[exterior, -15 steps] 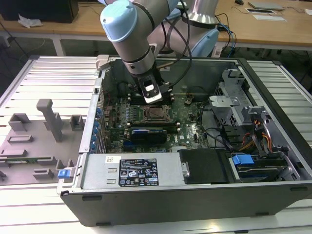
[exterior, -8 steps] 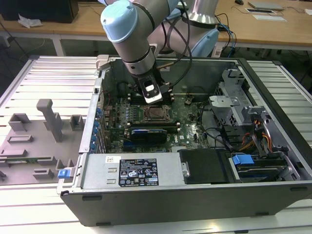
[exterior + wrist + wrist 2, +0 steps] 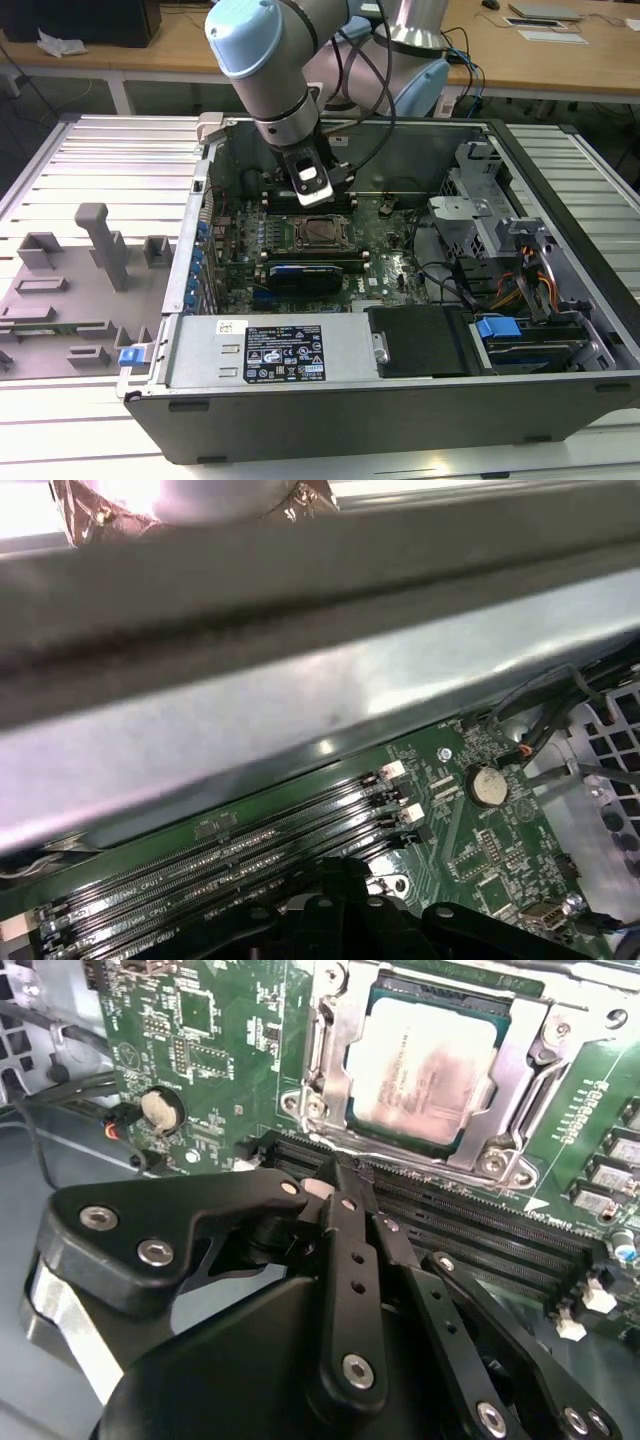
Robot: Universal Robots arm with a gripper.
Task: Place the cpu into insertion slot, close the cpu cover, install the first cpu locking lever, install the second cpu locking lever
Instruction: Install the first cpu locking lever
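The cpu point(image 3: 425, 1060), pale silvery-beige, lies flat in the insertion slot point(image 3: 495, 1165) on the green motherboard point(image 3: 215, 1050). The cpu cover point(image 3: 332, 1055), a silvery frame, is down around its edges. A thin metal lever rod point(image 3: 430, 1158) runs along the socket edge nearest my gripper. My gripper point(image 3: 350, 1172) is shut, its black fingertips together just above that edge, between the socket and the long black memory slots point(image 3: 480, 1225). I cannot tell whether the tips touch the rod. In the exterior view my gripper point(image 3: 312, 190) hangs just behind the socket point(image 3: 321, 232) inside the open computer case.
The case's metal wall point(image 3: 300, 680) rises close behind my gripper. A coin battery point(image 3: 160, 1108) and a red-tipped cable point(image 3: 110, 1125) sit beside the memory slots. Drive cages and cables point(image 3: 500, 240) occupy the exterior view's right. A grey fixture tray point(image 3: 80, 290) lies outside the case.
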